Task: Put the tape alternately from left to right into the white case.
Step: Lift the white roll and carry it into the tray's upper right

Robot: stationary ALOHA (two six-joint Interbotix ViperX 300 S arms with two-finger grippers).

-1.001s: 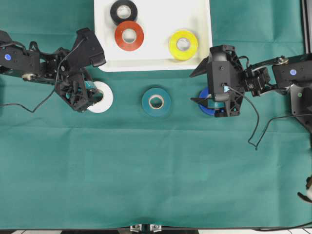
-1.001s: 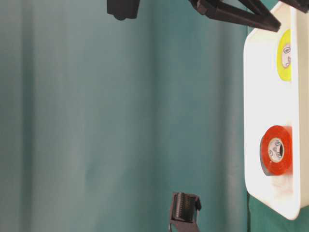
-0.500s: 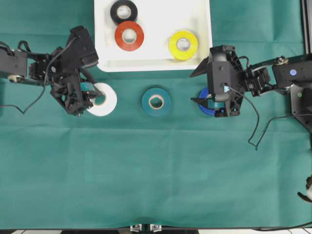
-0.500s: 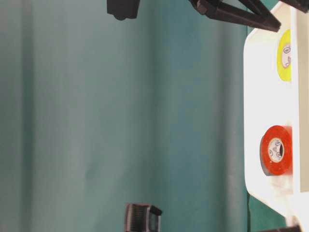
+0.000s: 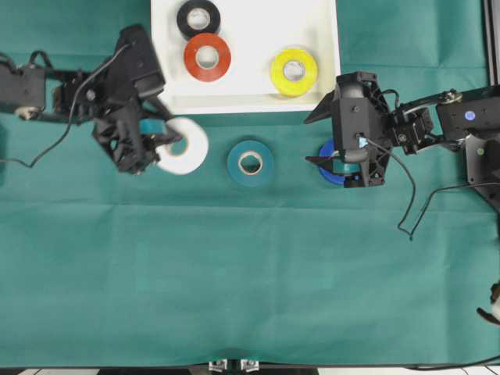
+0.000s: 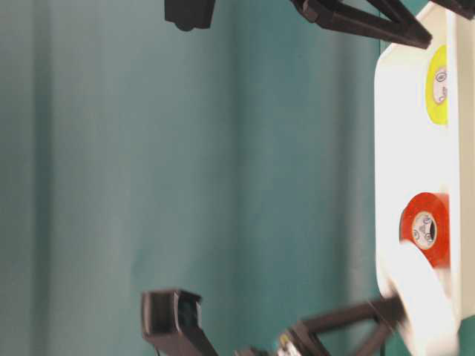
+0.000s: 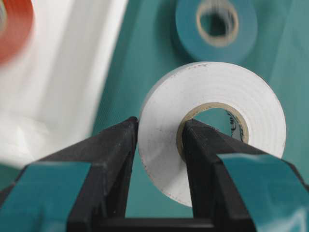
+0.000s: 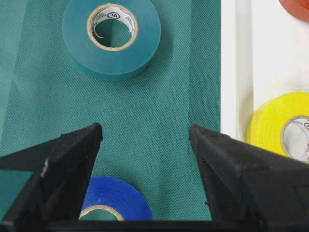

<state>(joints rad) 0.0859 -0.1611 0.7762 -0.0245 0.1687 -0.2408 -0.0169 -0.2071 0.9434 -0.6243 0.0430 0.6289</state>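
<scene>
A: Start at the left gripper. What are its fingers doing?

B: They pinch the wall of the white roll, one finger on the outer face, the other through the cardboard core. The roll hangs somewhat tilted, lifted off the green cloth.

A: And the right gripper?

B: Its fingers are spread wide and hold nothing. They hang over the cloth, with the blue roll lying between them at the 6 o'clock edge of that wrist view.

A: Where are the other rolls?

B: Overhead, the teal roll lies flat at 3 o'clock from the white one, and the blue roll lies at 3 o'clock from the teal, partly under the right gripper. The white case sits at 12 o'clock from the teal roll. Inside it lie the black roll, the orange-red roll just at 5 o'clock of the black, and the yellow roll toward the case's 3 o'clock side.
</scene>
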